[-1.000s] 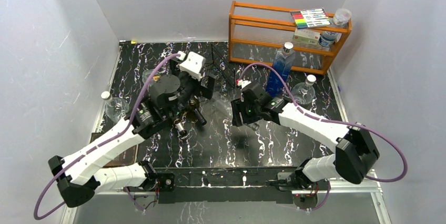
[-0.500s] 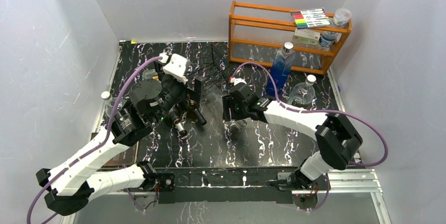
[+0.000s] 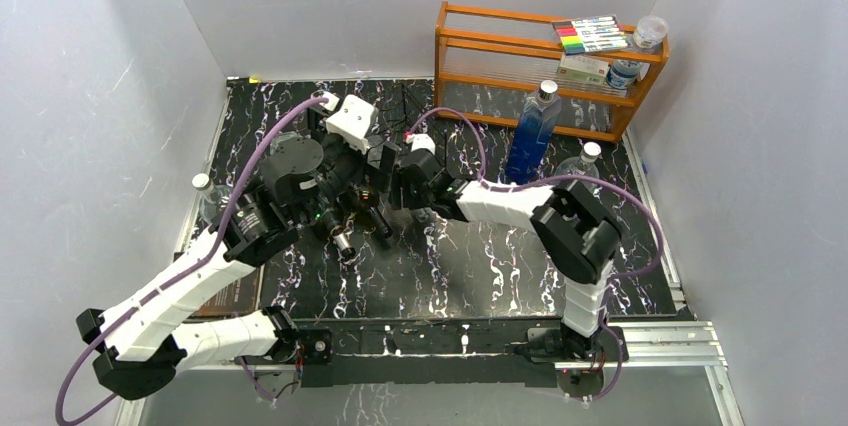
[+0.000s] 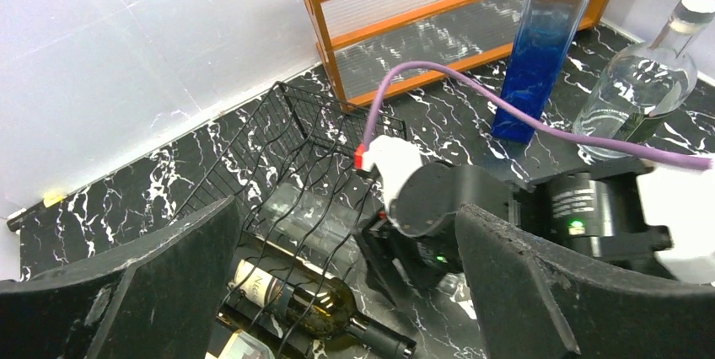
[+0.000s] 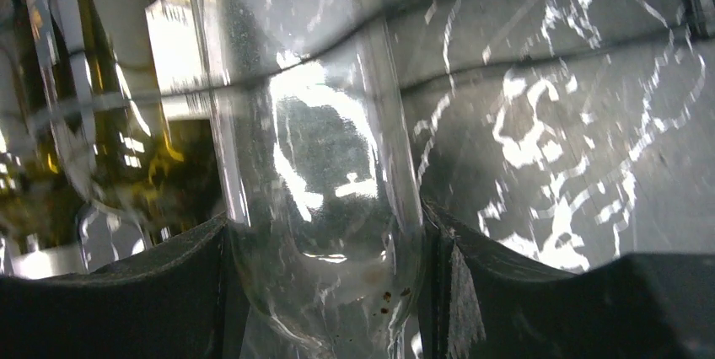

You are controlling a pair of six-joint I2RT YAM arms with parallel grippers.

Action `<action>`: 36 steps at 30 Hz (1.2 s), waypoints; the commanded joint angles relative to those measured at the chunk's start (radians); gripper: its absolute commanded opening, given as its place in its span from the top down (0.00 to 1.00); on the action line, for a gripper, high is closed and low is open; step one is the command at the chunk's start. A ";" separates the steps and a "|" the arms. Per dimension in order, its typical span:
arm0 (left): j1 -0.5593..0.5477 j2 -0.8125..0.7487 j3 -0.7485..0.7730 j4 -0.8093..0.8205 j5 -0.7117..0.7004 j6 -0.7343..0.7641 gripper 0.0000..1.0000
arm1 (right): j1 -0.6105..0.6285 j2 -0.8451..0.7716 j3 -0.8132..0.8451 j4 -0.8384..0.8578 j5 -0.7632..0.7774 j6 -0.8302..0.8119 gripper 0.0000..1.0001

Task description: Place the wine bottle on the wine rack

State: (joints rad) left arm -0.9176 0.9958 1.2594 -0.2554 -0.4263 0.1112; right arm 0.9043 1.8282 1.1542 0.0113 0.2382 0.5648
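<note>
The wine bottle [image 5: 312,165] is clear glass, and my right gripper [image 5: 325,283] is shut on it, one pad on each side. In the left wrist view the wine bottle [image 4: 303,211] lies in among the wires of the black wine rack [image 4: 278,131], with the right gripper [image 4: 405,262] at its near end. A green labelled bottle [image 4: 303,300] lies in the rack beside it. My left gripper [image 4: 346,211] hangs open above the rack, holding nothing. From above, the left gripper [image 3: 378,161] and right gripper [image 3: 405,184] are close together over the rack [image 3: 412,114].
An orange wooden shelf [image 3: 540,56] stands at the back right with a marker pack on top. A tall blue bottle [image 3: 532,131] and a round clear bottle [image 3: 578,171] stand in front of it. Another clear bottle [image 3: 215,201] sits at the left edge.
The right arm has swung left across the table, carrying the clear bottle to the rack. The left arm has shifted slightly and stays open.
</note>
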 commanded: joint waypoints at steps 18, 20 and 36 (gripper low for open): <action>0.005 0.016 0.010 -0.013 -0.012 -0.021 0.02 | -0.031 0.228 0.285 0.159 0.021 -0.032 0.82; 0.005 0.015 0.005 -0.012 -0.012 -0.019 0.02 | -0.036 0.234 0.289 0.162 0.013 -0.025 0.78; 0.005 0.009 -0.010 -0.011 -0.022 -0.022 0.02 | -0.047 0.206 0.258 0.204 -0.027 -0.066 0.22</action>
State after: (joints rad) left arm -0.9176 1.0183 1.2503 -0.2699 -0.4309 0.0929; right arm 0.8646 2.0808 1.3911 0.0631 0.2028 0.5179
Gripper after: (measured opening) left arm 0.981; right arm 0.718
